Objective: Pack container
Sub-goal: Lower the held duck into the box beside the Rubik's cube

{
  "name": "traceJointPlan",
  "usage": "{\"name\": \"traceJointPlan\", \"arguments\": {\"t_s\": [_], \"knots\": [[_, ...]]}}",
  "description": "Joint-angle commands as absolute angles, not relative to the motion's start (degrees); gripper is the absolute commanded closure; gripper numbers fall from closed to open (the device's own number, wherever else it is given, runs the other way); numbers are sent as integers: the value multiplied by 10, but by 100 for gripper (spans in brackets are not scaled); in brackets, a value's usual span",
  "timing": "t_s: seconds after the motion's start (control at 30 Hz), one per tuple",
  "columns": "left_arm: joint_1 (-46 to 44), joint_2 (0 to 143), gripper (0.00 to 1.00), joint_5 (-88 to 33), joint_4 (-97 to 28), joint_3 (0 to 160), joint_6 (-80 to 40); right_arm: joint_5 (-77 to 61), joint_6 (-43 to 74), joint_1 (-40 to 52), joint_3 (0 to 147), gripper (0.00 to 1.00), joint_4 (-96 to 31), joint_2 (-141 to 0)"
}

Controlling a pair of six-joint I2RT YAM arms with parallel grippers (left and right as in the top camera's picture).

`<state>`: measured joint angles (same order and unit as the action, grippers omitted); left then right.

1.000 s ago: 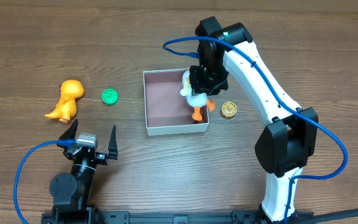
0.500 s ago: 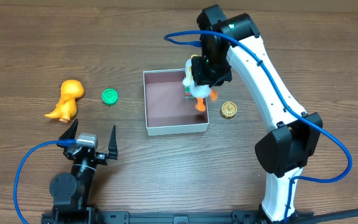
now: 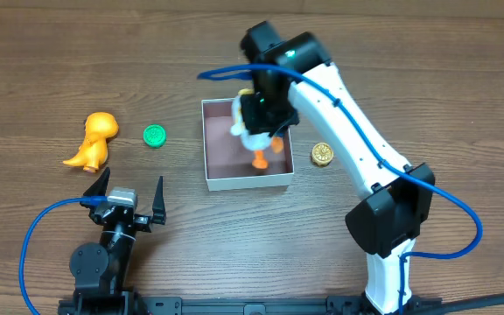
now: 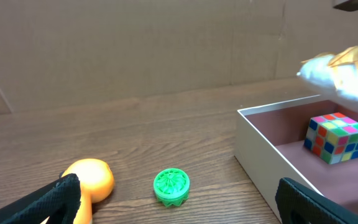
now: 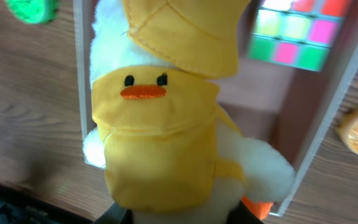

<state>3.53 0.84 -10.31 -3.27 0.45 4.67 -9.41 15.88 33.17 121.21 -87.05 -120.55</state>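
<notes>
Yellow-jacketed and white, the plush duck (image 3: 248,137) has shifted left in the last second. It was at the right wall of the container (image 3: 234,183), and now it hangs over the middle of the pinkish floor, orange feet down. The right arm (image 3: 339,96) has swung across with it. Its jaws are clamped on the duck's lower body, as our wrist view shows.

We judge the carry nearly done, with the release into the box next. A Rubik's cube (image 4: 337,137) already sits on the box floor, so we would set the duck down beside it, not on it.

The left arm (image 3: 103,258) waits near the bench (image 3: 427,52) edge, its jaws wide apart and empty. The orange dinosaur (image 3: 94,140), green cap (image 3: 154,135) and gold disc (image 3: 322,154) lie outside, not yet packed.
</notes>
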Motion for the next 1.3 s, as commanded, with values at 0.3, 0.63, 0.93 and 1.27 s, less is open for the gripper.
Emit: {"name": "traceJointPlan", "arguments": {"t_s": [0.3, 0.63, 0.93, 1.27], "knots": [[39, 3, 0, -101, -32, 3, 52, -79, 166, 323, 1122, 72, -802, -1200], [40, 3, 0, -101, -32, 3, 52, -55, 166, 316, 1098, 70, -785, -1200], [40, 3, 0, -101, -32, 3, 52, -32, 185, 302, 1098, 68, -787, -1200], [40, 3, 0, -101, -32, 3, 52, -26, 202, 302, 1054, 68, -769, -1200]]}}
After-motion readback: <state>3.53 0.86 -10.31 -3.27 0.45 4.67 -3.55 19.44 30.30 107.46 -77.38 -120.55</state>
